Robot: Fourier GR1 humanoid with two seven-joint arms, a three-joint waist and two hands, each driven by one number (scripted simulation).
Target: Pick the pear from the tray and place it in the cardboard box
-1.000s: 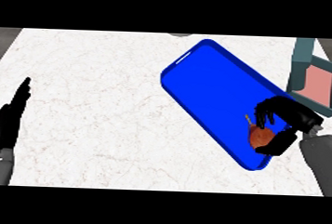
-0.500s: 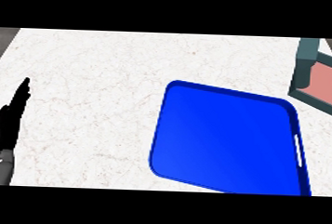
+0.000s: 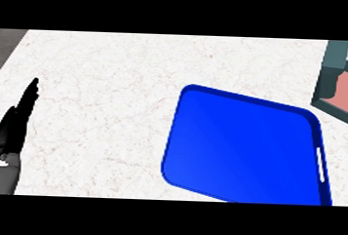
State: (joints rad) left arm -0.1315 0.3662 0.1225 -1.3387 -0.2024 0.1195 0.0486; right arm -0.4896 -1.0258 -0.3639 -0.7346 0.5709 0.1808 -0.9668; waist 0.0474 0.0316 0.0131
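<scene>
A blue tray (image 3: 244, 146) lies on the white marbled counter at the lower right, and nothing shows on it. No pear is visible anywhere. At the right edge stands part of a box (image 3: 338, 83) with teal walls and a pinkish inside. My left hand (image 3: 15, 121) rests at the left edge, fingers straight and pointing up, holding nothing. My right hand does not show.
The white marbled counter (image 3: 113, 83) spreads across the view, and its far edge runs along the top. A dark floor strip shows at the upper left corner.
One second ago my right hand was curled round the pear on the tray's lower end. Now hand and pear are out of view, and the tray lies turned and lower right.
</scene>
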